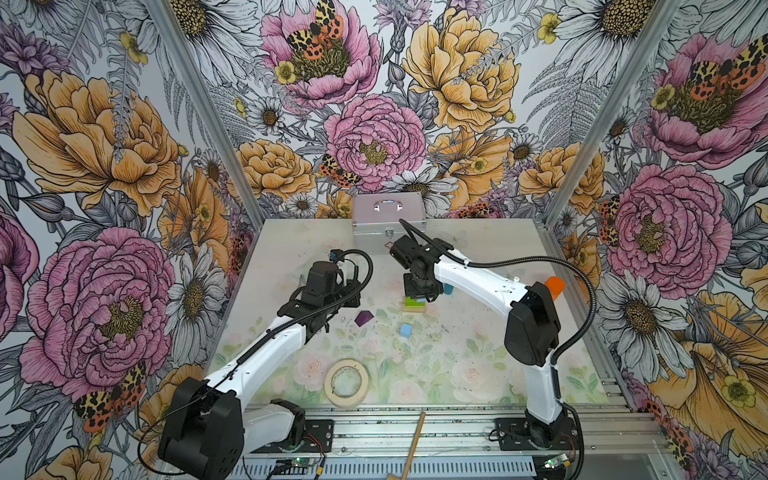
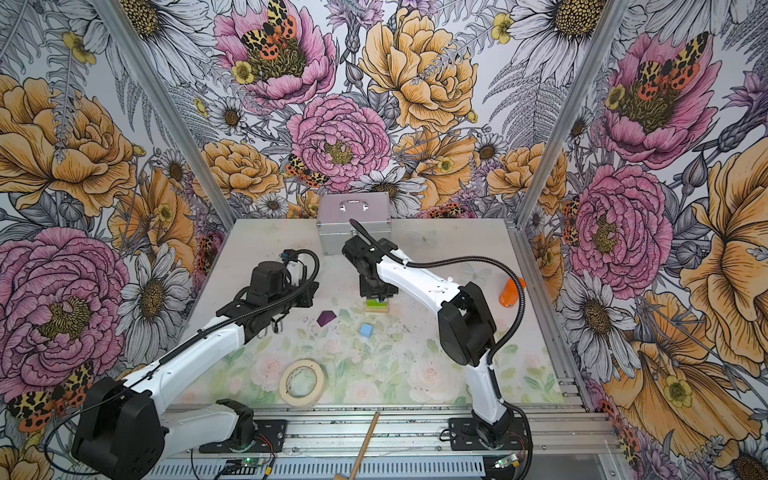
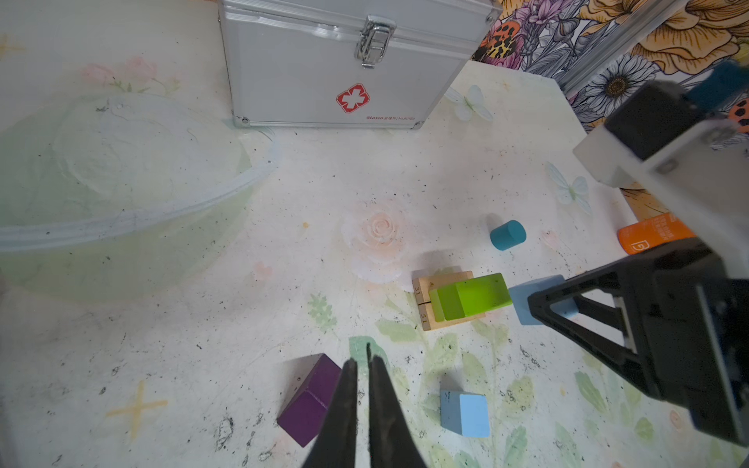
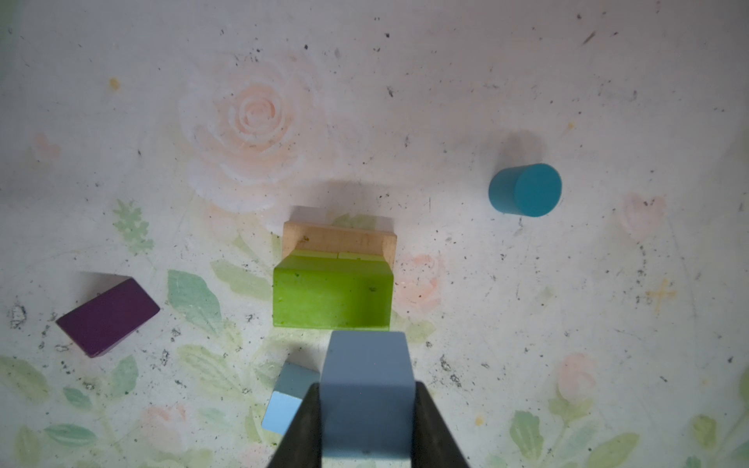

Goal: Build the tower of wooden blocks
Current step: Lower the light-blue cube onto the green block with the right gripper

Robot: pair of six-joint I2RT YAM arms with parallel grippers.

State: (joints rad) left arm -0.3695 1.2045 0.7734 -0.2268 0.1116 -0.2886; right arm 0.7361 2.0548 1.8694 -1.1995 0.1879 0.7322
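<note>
Pale floral tabletop [image 1: 457, 357], speckled with dark grit, fills the floor of a booth papered with huge painted flowers. Near its middle sits the wood block tower [image 1: 413, 305] as built so far: two tan bars [image 4: 338, 239] side by side on the table, with lime-green blocks [image 4: 332, 298] laid across them.

The right gripper [image 4: 367, 401] hangs at the tower's near edge. Its jaws are partly closed on two opposite flat sides of a light-blue cube [image 4: 367, 360]. I cannot tell whether the cube touches the green top. The left gripper [image 3: 362, 364] hovers on the left-arm side of the tower, with its fingers pressed almost together and nothing between them.

Loose pieces lie around the tower. A purple roof-shaped block [image 3: 310, 399] is on its left-arm side, a second light-blue cube [image 3: 464, 413] sits nearer the arm bases, and a teal cylinder [image 4: 525, 190] is out on the right-arm side.

These blocks look light, rigid and hard to damage, with smooth painted faces that could slip — so flat, parallel faces seem the best place to pinch. The roof block probably wants its flat ends rather than its slopes, and the cylinder may roll if nudged. Nothing appears to fasten the stack together — a sideways bump would likely shift it.
</note>
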